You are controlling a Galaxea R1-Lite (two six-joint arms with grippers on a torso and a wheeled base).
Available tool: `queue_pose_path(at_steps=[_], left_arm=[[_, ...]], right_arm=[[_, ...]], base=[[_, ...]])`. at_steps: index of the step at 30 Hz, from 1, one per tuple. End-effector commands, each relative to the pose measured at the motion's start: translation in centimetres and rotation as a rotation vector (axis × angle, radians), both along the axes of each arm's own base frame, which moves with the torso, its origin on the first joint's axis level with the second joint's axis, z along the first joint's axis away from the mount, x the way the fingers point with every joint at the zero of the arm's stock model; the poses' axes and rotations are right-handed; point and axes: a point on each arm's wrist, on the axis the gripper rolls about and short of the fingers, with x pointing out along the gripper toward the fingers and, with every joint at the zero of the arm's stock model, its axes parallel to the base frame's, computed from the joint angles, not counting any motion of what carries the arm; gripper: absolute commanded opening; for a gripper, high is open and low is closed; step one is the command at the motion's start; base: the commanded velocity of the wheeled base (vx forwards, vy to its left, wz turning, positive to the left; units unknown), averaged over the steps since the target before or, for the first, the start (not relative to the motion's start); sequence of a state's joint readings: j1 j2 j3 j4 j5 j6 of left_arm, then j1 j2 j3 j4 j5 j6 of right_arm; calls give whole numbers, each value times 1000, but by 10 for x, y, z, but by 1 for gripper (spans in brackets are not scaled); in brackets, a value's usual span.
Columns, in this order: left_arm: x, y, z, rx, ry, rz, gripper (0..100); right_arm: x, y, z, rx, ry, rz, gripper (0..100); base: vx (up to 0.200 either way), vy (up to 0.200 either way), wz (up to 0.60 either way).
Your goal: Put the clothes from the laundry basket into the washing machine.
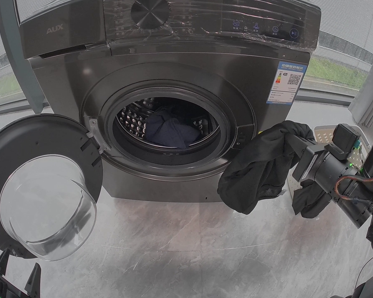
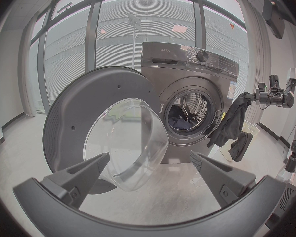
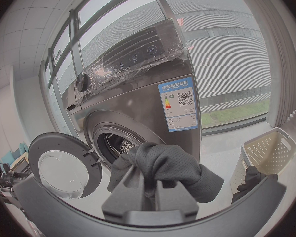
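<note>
One garment in so far.
- Left gripper [image 2: 148,156] low beside open door [image 1: 37,145], fingers spread, empty.
- Dark blue garment [image 1: 170,131] lies inside washing machine [image 1: 186,63] drum.
- Black garment [image 1: 261,166] hangs just right of opening, pinched in right gripper [image 3: 148,182]; not yet in.
- Dark cloth [image 3: 253,178] drapes over laundry basket [image 3: 269,145] rim; basket's inside hidden, more may remain.

The grey washer [image 1: 170,63] has its door [image 1: 37,154] swung wide open and a navy garment [image 1: 170,131] in its drum. A black garment [image 1: 261,166] hangs before the washer's front, pinched by the right end effector [image 3: 150,185]. A cream basket [image 3: 269,148] stands beside the washer.
</note>
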State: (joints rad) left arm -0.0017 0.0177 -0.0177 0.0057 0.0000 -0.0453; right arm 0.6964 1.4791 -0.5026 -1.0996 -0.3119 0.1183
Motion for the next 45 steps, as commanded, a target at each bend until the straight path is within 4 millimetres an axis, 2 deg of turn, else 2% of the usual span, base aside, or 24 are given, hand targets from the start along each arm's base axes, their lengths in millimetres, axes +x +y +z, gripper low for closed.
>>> queue_pose_path(at_steps=[1, 7, 14, 19, 25, 32, 35, 36, 39, 41, 45], left_arm=[[0, 0, -4, -1, -1, -1, 100], [0, 0, -4, -1, -1, 0, 100], [0, 0, -4, 12, -6, -1, 100], [0, 0, -5, 47, -4, -5, 100], [0, 0, -5, 53, -3, -5, 100], [0, 0, -4, 56, -9, -15, 100], [-3, -1, 8, 56, -77, -23, 100], [-10, -2, 43, 69, -198, -62, 100], [-10, -4, 72, 86, -220, -163, 100], [-1, -6, 79, 86, -164, -249, 100], [27, -9, 80, 67, 3, -406, 100]], right_arm=[[0, 1, 0, -1, 1, 4, 0], [0, 1, -1, -4, 3, 10, 0], [-3, 14, -10, -30, 30, 60, 0], [2, 27, -15, -50, 44, 95, 0], [1, 59, -15, 3, 62, 171, 0], [4, 78, -14, 50, 30, 194, 0], [5, 83, -14, 58, 26, 195, 0], [5, 88, -16, 58, 28, 197, 0], [9, 95, -17, 67, 33, 201, 0], [11, 100, -17, 85, 30, 205, 0], [16, 106, -16, 115, 6, 209, 0]], base=[[0, 200, 0], [0, 0, 0], [0, 0, 0], [0, 0, 0], [0, 0, 0], [0, 0, 0], [0, 0, 0], [0, 0, 0], [0, 0, 0], [0, 0, 0], [0, 0, 0]])
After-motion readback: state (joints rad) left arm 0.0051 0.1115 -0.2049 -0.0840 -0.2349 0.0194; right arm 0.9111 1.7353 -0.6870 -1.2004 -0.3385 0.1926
